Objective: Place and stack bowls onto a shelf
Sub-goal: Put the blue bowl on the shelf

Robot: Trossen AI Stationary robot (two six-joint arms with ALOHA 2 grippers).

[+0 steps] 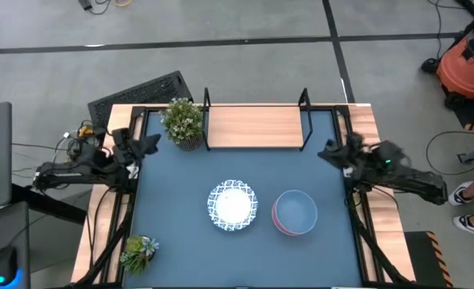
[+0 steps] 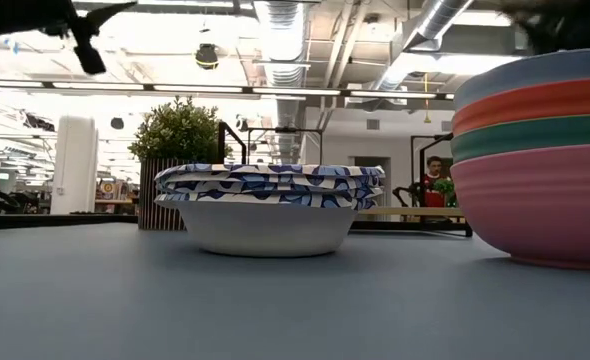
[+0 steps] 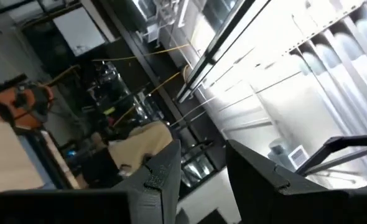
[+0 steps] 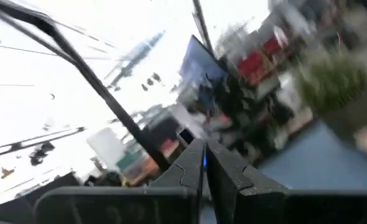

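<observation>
Two white bowls with blue patterned rims stand nested on the blue tabletop, near its middle; they also show in the low view. To their right stands a nest of plain bowls, from the top grey-blue, orange, teal and pink. The light wood shelf with black end posts stands at the far edge, with nothing on its board. My left gripper is open and empty, raised over the table's left edge. My right gripper is shut and empty, raised over the right edge.
A potted plant stands just left of the shelf, and a small plant at the near left corner. The black frame rails run along the table's sides. A person shows in the room beyond the table.
</observation>
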